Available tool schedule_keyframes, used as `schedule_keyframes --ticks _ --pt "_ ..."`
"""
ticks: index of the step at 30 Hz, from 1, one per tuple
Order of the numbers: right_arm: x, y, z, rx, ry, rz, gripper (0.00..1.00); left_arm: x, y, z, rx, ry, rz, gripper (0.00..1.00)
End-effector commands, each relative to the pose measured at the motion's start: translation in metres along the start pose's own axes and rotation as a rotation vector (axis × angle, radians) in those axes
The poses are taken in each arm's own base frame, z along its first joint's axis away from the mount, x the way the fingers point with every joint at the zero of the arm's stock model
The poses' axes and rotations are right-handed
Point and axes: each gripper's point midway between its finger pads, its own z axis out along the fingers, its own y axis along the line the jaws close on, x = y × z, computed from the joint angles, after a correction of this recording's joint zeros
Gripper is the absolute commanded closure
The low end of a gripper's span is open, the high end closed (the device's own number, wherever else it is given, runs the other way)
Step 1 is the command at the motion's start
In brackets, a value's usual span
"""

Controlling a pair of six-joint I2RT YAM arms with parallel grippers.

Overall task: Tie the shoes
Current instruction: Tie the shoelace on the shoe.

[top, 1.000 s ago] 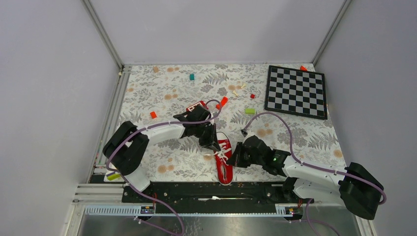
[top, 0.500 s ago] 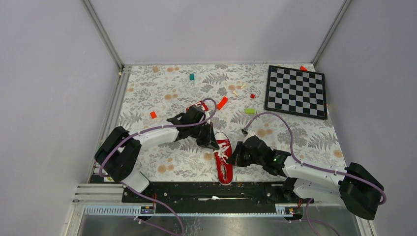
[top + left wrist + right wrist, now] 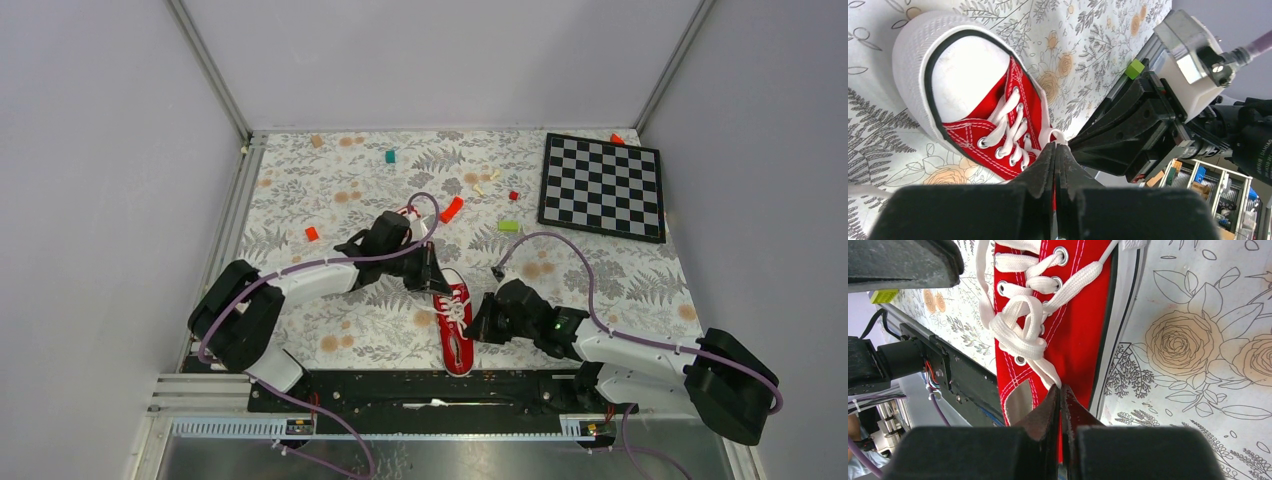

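Sneaker (image 3: pixel 455 328) — red, with a white sole — lies on the floral table (image 3: pixel 330 190) close to the near edge, about midway between the two arms. Its toe cap (image 3: pixel 965 70) points far and its heel lies toward the black rail (image 3: pixel 430 390). The left gripper (image 3: pixel 432 282) sits at the sneaker's far left side, jaws pressed together, with none of the white lace (image 3: pixel 1023 332) in the tips. The right gripper (image 3: pixel 478 322) is just right of the sneaker's middle, jaws likewise closed tight. It pinches a strand, which comes off the crossing over the upper eyelets — that crossing lies slack by the opening. A chessboard (image 3: pixel 603 186) lies at the far right, and small coloured blocks (image 3: pixel 508 226) are scattered over the far half of the table.
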Motion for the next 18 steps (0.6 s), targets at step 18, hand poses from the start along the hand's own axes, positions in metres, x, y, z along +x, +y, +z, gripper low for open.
schedule_keyframes --ticks 18 --pt "0.002 0.001 0.0 -0.007 0.013 -0.009 1.0 0.01 -0.014 0.024 -0.123 0.189 0.35 0.69"
